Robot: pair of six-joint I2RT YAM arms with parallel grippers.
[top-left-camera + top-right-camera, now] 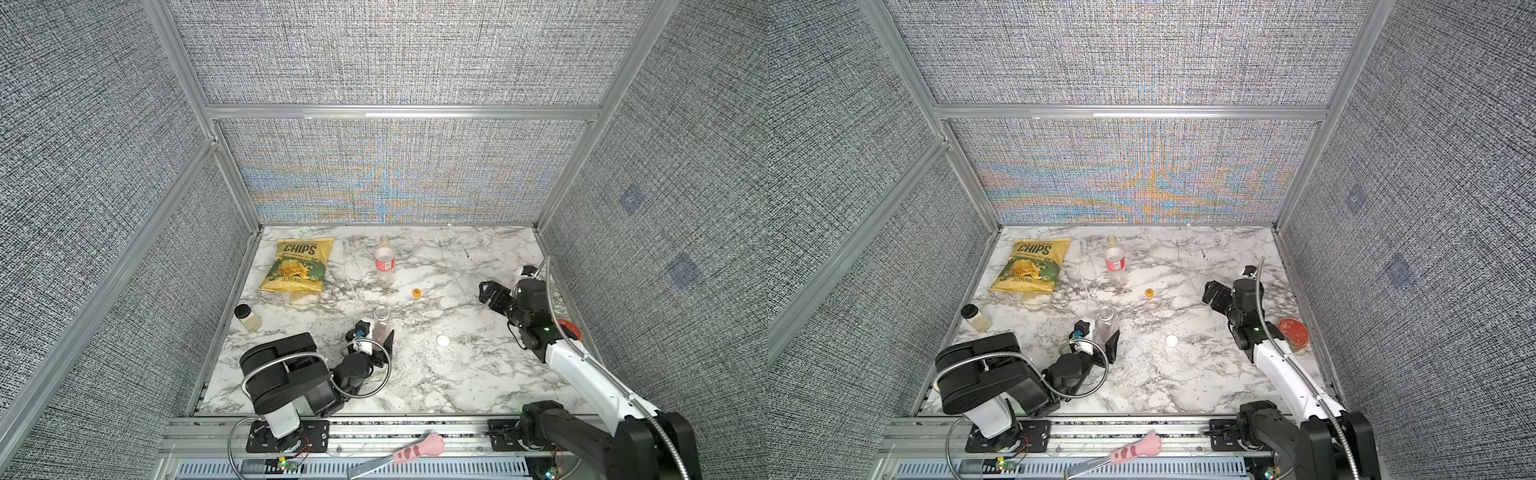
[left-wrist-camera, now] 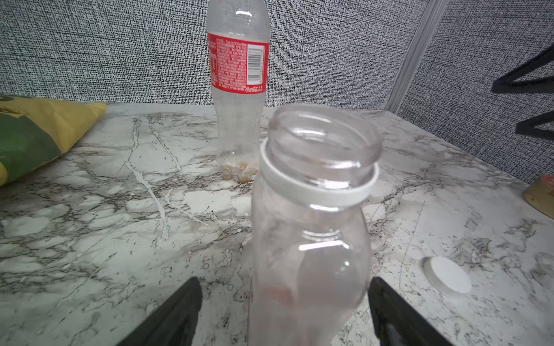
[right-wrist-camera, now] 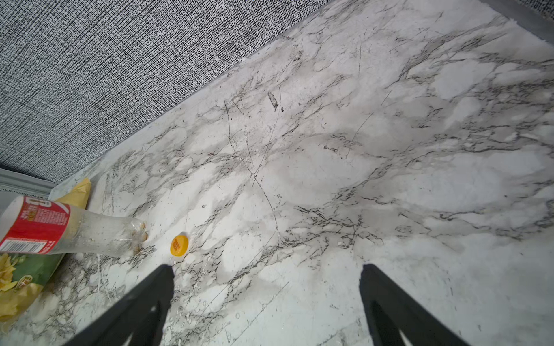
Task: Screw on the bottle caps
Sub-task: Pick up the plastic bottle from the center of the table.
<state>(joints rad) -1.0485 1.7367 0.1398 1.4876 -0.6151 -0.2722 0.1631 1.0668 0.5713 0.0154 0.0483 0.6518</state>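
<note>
The left claw (image 2: 284,281) is spread around the short pink bottle (image 2: 311,254), which stands open-topped on the tabletop (image 2: 120,224). The white cap (image 2: 446,274) lies flat nearby. Farther back, the right claw (image 3: 267,269) is spread wide, holding nothing. The orange cap (image 3: 179,245) lies beside the tall bottle (image 2: 238,90), which stands open at the back.
</note>
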